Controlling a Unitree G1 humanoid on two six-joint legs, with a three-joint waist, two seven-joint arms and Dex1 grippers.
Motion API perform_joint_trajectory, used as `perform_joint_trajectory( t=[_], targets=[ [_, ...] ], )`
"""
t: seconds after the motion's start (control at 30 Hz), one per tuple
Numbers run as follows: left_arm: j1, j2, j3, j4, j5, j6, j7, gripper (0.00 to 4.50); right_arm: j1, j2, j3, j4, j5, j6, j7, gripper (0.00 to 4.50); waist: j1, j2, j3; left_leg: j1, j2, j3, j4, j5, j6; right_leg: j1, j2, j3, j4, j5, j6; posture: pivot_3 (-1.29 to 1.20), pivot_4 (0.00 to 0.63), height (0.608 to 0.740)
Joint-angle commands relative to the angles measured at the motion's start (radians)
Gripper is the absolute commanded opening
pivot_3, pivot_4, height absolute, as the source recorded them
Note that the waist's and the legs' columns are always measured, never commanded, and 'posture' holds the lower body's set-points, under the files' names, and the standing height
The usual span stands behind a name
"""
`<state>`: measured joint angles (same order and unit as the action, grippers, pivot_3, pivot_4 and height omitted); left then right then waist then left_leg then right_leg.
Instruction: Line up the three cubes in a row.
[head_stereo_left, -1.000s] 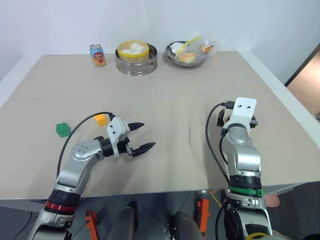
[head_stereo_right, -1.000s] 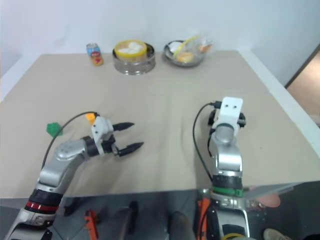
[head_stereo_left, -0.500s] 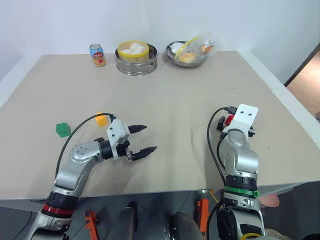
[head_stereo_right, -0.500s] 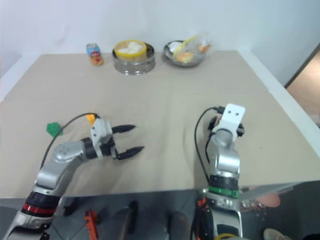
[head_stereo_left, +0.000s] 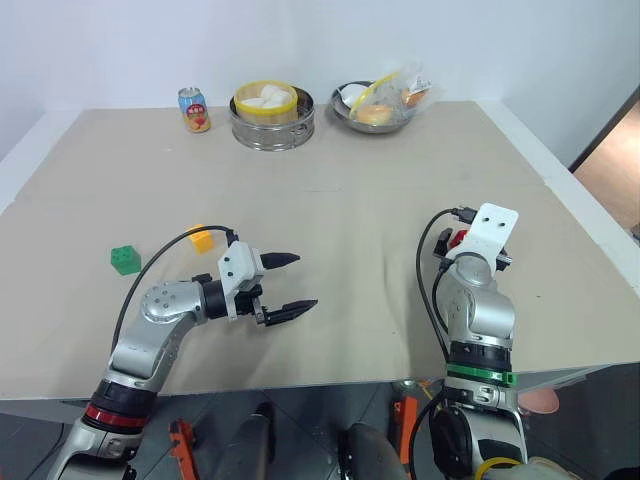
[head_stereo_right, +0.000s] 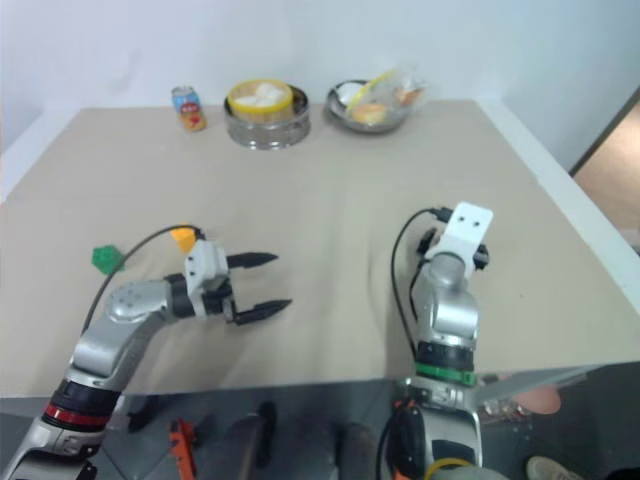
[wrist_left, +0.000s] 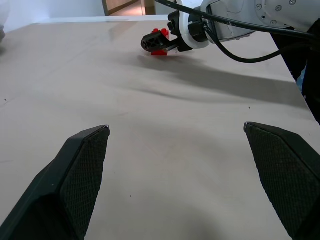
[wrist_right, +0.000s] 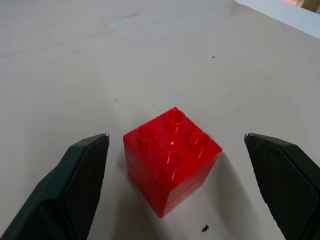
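We're hovering right gripper, jaws released, around the small red studded plastic cube; left gripper idling released.

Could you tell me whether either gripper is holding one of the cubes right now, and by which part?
Nothing is held. The right gripper is open, its fingers either side of the red cube without touching it. The left gripper is open over bare table.

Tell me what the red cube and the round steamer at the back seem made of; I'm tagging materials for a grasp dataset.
Red cube: likely hard moulded plastic, glossy, judging by its crisp studs and highlights. Steamer: apparently metal, with a shiny silvery wall; its yellow rim looks like plastic, though that is uncertain.
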<state>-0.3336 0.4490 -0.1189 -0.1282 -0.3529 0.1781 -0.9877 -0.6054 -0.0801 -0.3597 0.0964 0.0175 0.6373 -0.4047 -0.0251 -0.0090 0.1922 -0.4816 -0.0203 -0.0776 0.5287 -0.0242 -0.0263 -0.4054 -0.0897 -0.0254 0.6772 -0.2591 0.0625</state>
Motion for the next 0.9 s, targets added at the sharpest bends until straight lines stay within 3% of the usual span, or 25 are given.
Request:
perform_joint_trajectory(
  t=[0.03, 0.3, 0.57, 0.9],
  targets=[
    [-0.018, -0.003, 0.009, -0.013, 0.002, -0.02, 0.011, 4.48, -0.027, -0.002, -0.02, -0.001, 0.014, -0.028, -0.02, 4.24, 0.0, 0.0, 0.0, 0.0, 0.0, 0.0, 0.0, 0.0, 0.0, 0.0, 0.0, 0.0, 0.0, 0.0, 0.0, 0.0, 0.15, 0.74],
    [-0.014, -0.004, 0.006, -0.011, 0.009, -0.022, 0.023, 4.5, -0.03, -0.016, -0.005, 0.022, 0.015, -0.044, -0.015, 1.85, 0.0, 0.0, 0.0, 0.0, 0.0, 0.0, 0.0, 0.0, 0.0, 0.0, 0.0, 0.0, 0.0, 0.0, 0.0, 0.0, 0.15, 0.74],
    [-0.008, -0.005, 0.009, -0.01, 0.017, -0.025, 0.033, 4.5, -0.022, -0.039, 0.064, -0.009, 0.003, -0.039, 0.05, 1.85, 0.0, 0.0, 0.0, 0.0, 0.0, 0.001, 0.0, 0.0, 0.0, 0.0, 0.0, 0.0, 0.0, 0.0, 0.0, 0.0, 0.15, 0.74],
    [0.031, 0.015, 0.035, -0.015, 0.023, -0.03, 0.059, 4.5, -0.013, -0.197, 0.267, -0.184, 0.109, 0.082, 0.498, 1.85, 0.0, 0.001, 0.0, -0.002, 0.001, 0.001, 0.0, 0.0, 0.0, -0.001, 0.0, 0.0, -0.002, 0.0, 0.0, 0.0, 0.15, 0.74]
  ],
)
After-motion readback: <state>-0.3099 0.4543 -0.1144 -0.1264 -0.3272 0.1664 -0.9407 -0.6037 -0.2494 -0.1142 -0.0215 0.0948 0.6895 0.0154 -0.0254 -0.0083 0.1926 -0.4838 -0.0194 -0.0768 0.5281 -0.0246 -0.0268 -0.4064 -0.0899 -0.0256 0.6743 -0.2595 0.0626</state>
